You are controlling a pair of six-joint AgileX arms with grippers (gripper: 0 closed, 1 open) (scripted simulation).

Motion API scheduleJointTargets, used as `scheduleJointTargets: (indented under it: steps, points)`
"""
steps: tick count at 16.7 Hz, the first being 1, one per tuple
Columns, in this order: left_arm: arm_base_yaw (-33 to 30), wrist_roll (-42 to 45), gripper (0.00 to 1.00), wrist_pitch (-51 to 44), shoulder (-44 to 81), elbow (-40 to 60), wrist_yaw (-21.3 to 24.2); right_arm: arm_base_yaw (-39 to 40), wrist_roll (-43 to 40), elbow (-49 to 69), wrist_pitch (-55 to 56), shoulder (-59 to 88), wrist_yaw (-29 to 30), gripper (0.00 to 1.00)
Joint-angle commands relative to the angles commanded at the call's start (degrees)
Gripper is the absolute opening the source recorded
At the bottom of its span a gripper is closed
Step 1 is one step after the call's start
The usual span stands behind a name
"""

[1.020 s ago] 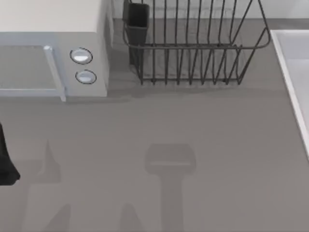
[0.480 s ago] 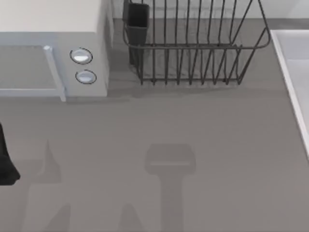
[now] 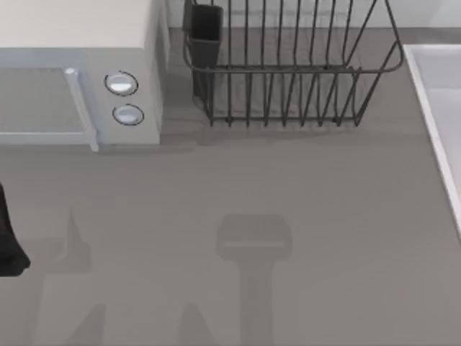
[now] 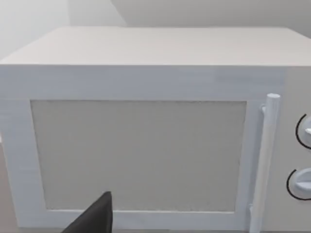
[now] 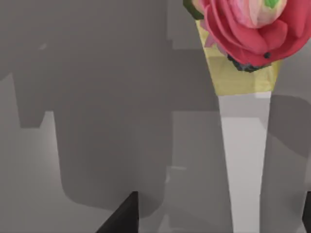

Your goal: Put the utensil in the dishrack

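Observation:
The utensil (image 5: 243,160) has a white tapering handle, a yellow neck and a pink rose-like head (image 5: 248,29). It lies on the grey table in the right wrist view. My right gripper (image 5: 216,216) hangs over it, open, with the handle between its two dark fingertips (image 5: 124,216) and touching neither. The dishrack (image 3: 288,70), a dark wire basket with a dark cup (image 3: 205,29) at its left corner, stands at the back of the table in the top view. My left gripper (image 3: 9,249) is parked at the table's left edge, facing the microwave.
A white microwave (image 3: 79,43) with two round knobs (image 3: 121,83) stands at the back left, its door and handle (image 4: 265,160) close in the left wrist view. A pale raised edge (image 3: 436,108) runs along the table's right side. Arm shadows fall on the grey tabletop (image 3: 252,245).

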Motion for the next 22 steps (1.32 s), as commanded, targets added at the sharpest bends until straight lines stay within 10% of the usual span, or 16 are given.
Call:
scheduleJointTargets:
  steps: [12,22]
  points:
    - [0.0,0.0,1.0,0.0,0.0,0.0,0.0,-0.16,1.35,5.75,-9.43,-4.31,-0.69,0.0]
    - [0.0,0.0,1.0,0.0,0.0,0.0,0.0,-0.59,0.67,34.95,-47.82,-11.23,-0.7,0.0]
